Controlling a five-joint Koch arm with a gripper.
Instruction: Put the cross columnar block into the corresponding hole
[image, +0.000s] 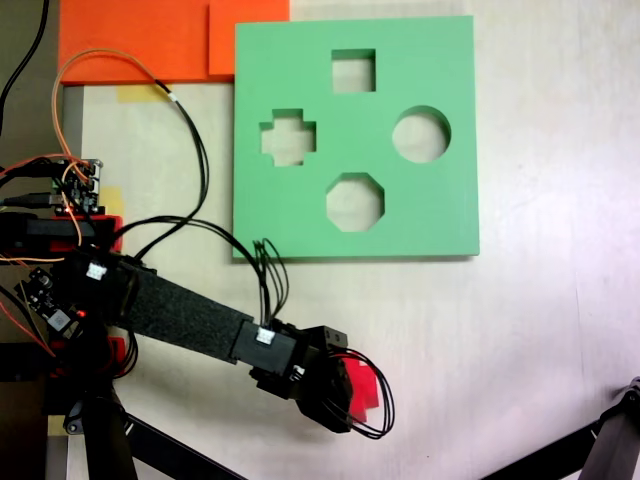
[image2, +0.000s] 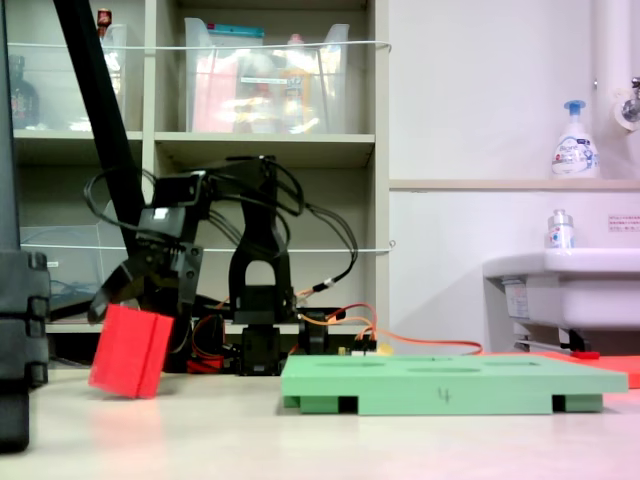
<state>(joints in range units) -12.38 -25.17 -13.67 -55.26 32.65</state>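
In the first exterior view the green foam board (image: 440, 210) lies at top centre, and the corresponding hole (image: 288, 137), plus-shaped, is on its left side. The cross columnar block (image: 364, 390), bright red, is well below the board, mostly hidden under my gripper (image: 345, 400). In the second exterior view my gripper (image2: 135, 305) is shut on the top of the red block (image2: 128, 352). The block hangs tilted, its lower corner close to the table, left of the green board (image2: 450, 385). The board's cutouts cannot be told apart from this side.
The board also has square (image: 353, 70), round (image: 421, 135) and octagonal (image: 354, 202) cutouts. Orange sheets (image: 150, 40) lie at the top left. The arm's base and loose cables (image: 190, 150) fill the left. Black stand legs (image: 615, 435) enter at the bottom right.
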